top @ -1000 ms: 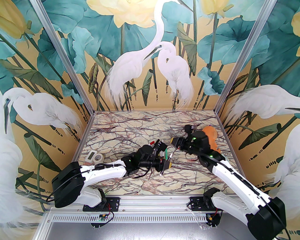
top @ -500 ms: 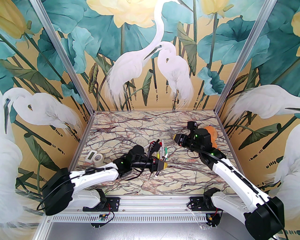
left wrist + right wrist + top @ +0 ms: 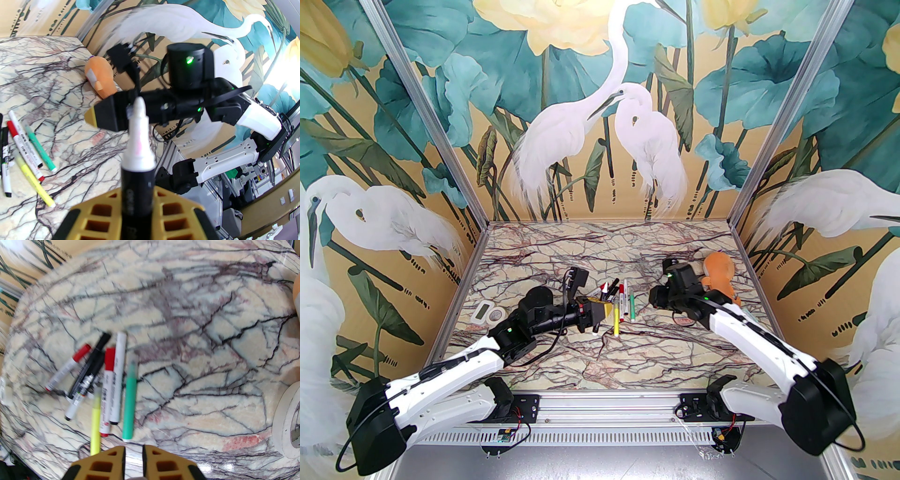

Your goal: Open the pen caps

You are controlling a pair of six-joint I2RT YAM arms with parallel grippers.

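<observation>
Holding: one black-barrelled pen (image 3: 137, 145), clamped in my left pincer (image 3: 138, 201), lower centre of the left wrist view. Its white front end looks bare, though blur leaves doubt. My right pincer (image 3: 133, 456), bottom centre: fingers slightly apart, nothing seen between them. Pen caps (image 3: 109, 358): seated on pens (image 3: 130, 404) lying left of centre on the worktop (image 3: 211, 357). Judged: one opened at most, the rest remaining.

Egret-and-lotus mural walls (image 3: 600, 117), veined marble tabletop (image 3: 600, 243), aluminium corner posts (image 3: 428, 112)
</observation>
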